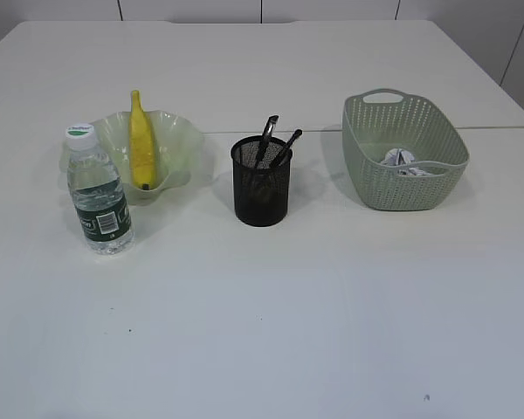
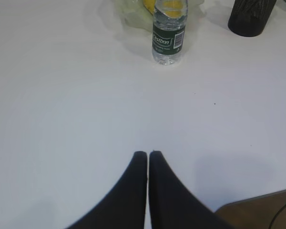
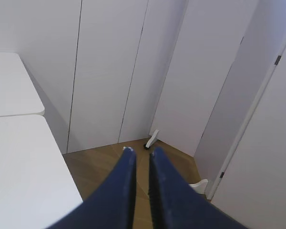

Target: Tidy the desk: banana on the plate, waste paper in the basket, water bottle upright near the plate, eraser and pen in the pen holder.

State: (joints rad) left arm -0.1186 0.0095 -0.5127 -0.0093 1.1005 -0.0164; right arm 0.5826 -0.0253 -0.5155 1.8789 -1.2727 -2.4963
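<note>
Ahead of left tool [image 2: 148, 153], upright water bottle [image 2: 169, 33].

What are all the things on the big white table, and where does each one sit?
water bottle: one, clear with dark green label, upright in front of the plate
plate: one, pale green, left
banana: one, yellow, on the plate
pen holder: one, black mesh, middle
pens: two, dark, in the pen holder
basket: one, sage green, right
waste paper: one, white, in the basket
desk: one, white
left hand: black, shut
right hand: dark blue, empty, nearly closed, off the desk
</note>
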